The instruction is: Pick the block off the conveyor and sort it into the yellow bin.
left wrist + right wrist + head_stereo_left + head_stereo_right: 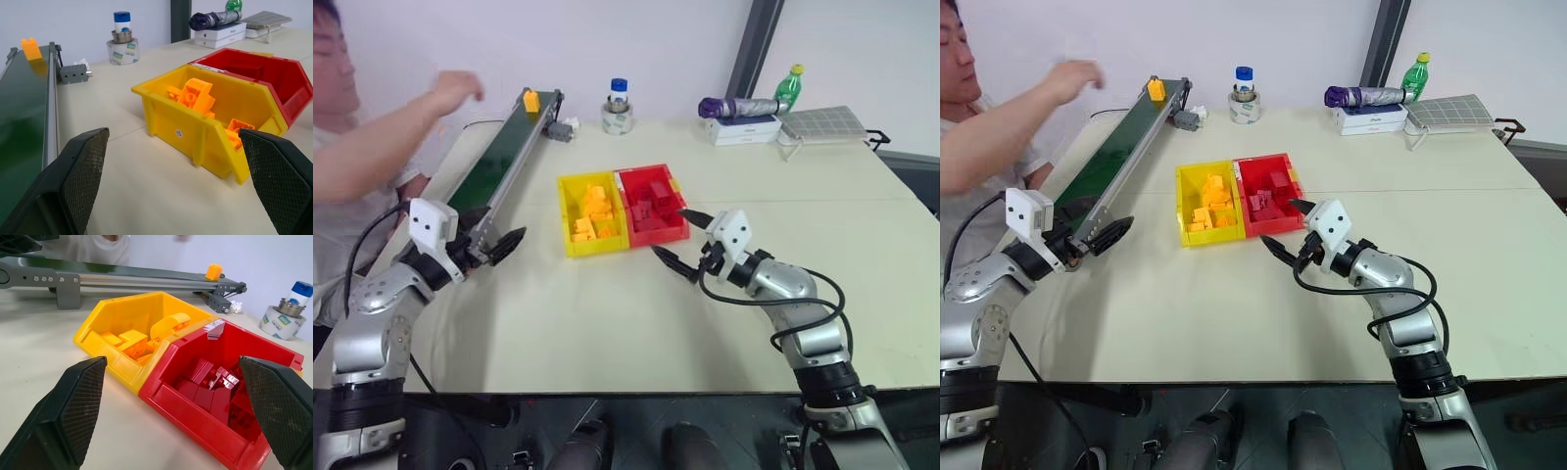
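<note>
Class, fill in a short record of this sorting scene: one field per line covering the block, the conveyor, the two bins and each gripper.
block: yellow-orange, on the conveyor's far end
conveyor: dark green belt, left of the bins
yellow bin: holds orange blocks
red bin: joined to the yellow bin's right side, holds red blocks
left gripper: open, empty, by the conveyor's near end
right gripper: open, empty, near the red bin

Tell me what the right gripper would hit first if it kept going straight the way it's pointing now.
Most likely the red bin. The right gripper, jaws open, points straight at it, with only bare table between. The yellow bin joined to it lies just off that line, though depth is hard to judge.
</note>
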Motion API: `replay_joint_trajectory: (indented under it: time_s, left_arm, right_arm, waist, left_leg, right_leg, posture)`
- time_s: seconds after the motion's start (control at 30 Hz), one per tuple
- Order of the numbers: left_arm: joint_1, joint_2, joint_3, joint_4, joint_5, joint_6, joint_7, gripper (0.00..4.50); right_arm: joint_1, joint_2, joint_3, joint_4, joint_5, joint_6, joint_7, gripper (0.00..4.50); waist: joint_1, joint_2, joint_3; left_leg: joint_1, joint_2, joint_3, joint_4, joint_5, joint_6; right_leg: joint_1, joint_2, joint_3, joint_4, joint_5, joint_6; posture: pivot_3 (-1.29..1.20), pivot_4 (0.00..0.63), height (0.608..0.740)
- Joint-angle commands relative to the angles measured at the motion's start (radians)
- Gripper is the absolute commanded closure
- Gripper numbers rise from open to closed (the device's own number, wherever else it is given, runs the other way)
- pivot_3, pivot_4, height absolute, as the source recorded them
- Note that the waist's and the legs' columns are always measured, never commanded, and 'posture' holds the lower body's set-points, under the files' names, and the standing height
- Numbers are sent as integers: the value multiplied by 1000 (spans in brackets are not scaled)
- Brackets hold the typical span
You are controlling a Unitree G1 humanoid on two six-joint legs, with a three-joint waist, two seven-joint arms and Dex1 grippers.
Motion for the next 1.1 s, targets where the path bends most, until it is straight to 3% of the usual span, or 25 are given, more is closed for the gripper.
replay_joint_trajectory:
  time_s: [0.03,0.47,0.83,1.1]
  left_arm:
    - [-2,11,20,-33,-14,-31,-15,28]
    - [59,11,52,-79,-13,-35,11,28]
    - [209,-84,322,-134,-47,-165,214,28]
    - [342,-135,355,-130,-12,-240,279,28]
  right_arm:
    - [-3,3,-11,-43,8,-18,-4,0]
    - [-9,5,-4,-21,8,-25,7,0]
    - [-10,13,-6,4,14,-47,21,0]
    - [-18,20,-2,13,13,-52,29,0]
  waist:
    - [0,0,0]
    - [-1,0,0]
    - [-1,0,0]
    - [5,-1,-1]
  left_leg:
    - [0,0,0,0,0,0]
    - [0,0,1,0,0,0]
    - [0,2,9,0,-1,1]
    - [1,3,12,0,-1,2]
  right_leg:
    - [0,0,0,0,0,0]
    - [-1,0,2,0,-1,-1]
    - [-3,3,11,0,-1,-3]
    - [-3,3,13,0,-1,-3]
  posture:
    - [0,150,740]
    - [0,150,740]
    - [0,150,740]
    - [0,150,740]
